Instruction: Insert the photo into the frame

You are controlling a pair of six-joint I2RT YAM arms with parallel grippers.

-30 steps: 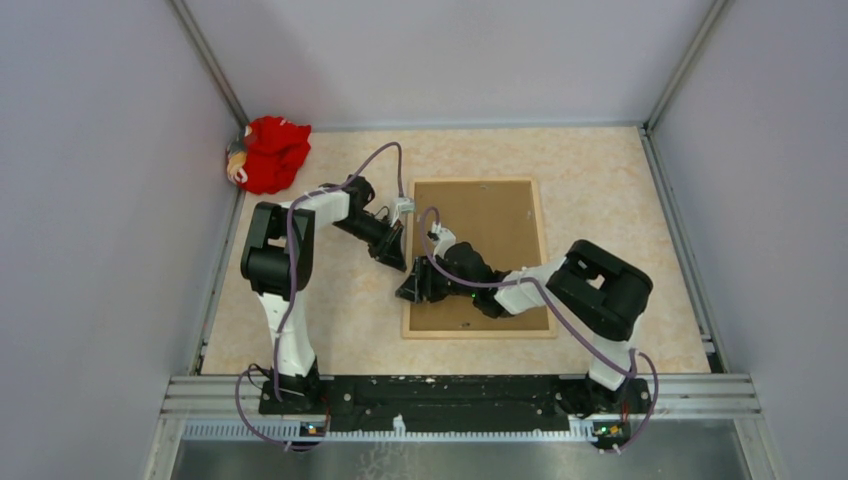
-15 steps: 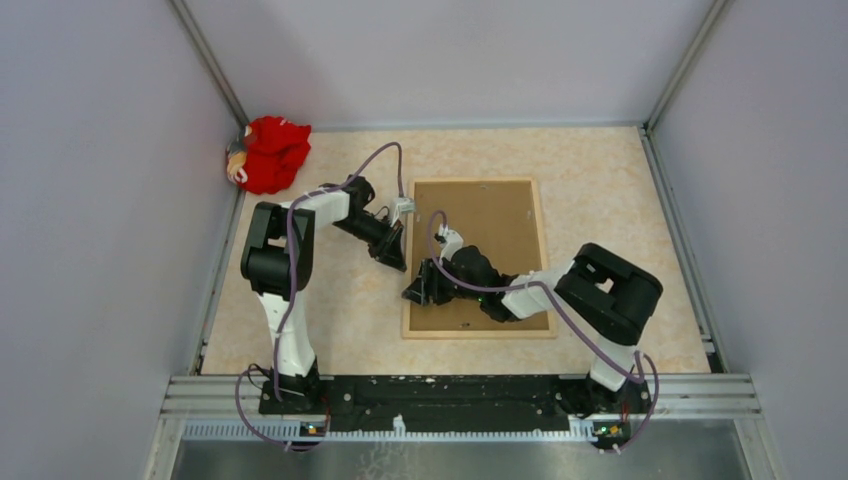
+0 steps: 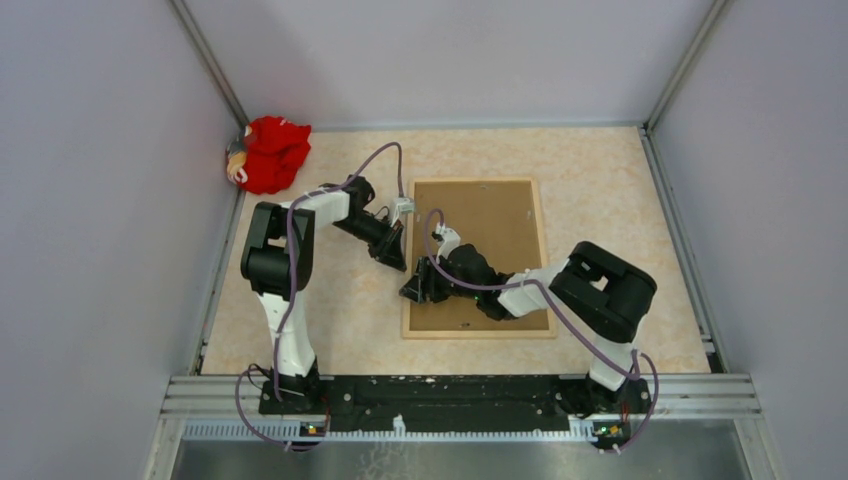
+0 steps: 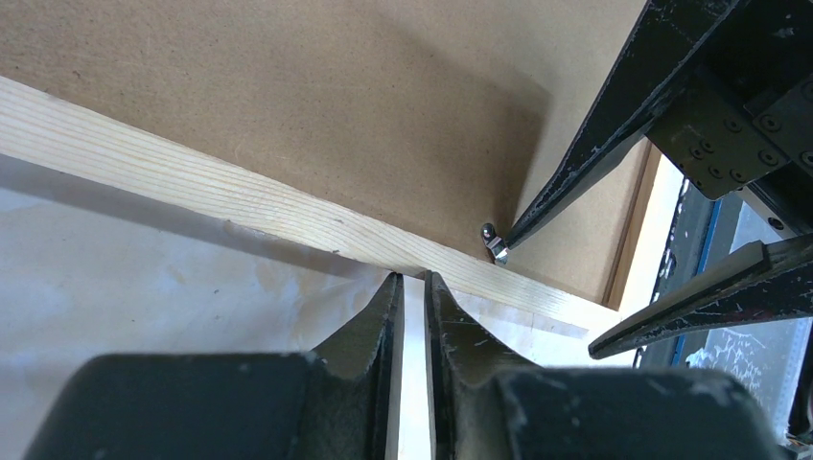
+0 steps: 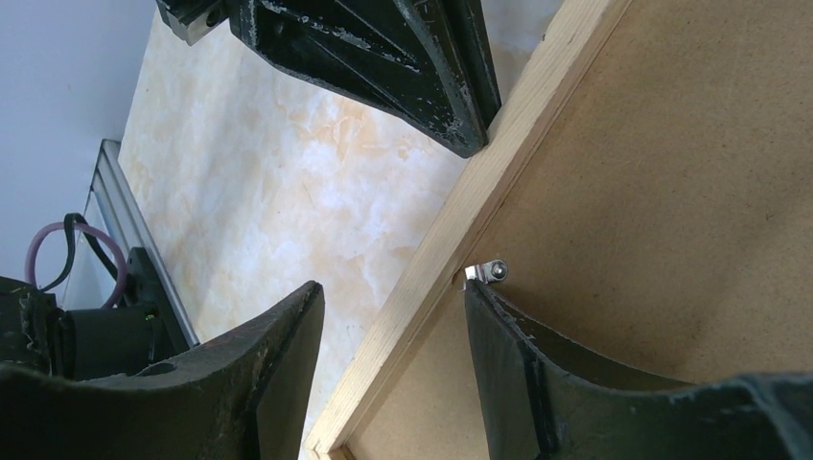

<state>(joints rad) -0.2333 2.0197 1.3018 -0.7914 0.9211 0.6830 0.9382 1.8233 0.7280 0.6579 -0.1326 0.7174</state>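
Two pincers at the frame [image 3: 478,258] – left [image 4: 409,287] nearly closed, right [image 5: 393,316] straddling.

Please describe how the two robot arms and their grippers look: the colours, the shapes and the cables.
Both arms combine white links with bulky black joint housings, and a purple cable loops along each. The left gripper has two black, tapering fingers with scuffed, paint-flecked edges. The right gripper has broader black fingers curving to blunt tips, also scratched. Each base stands on a black rail and shows a small green light.
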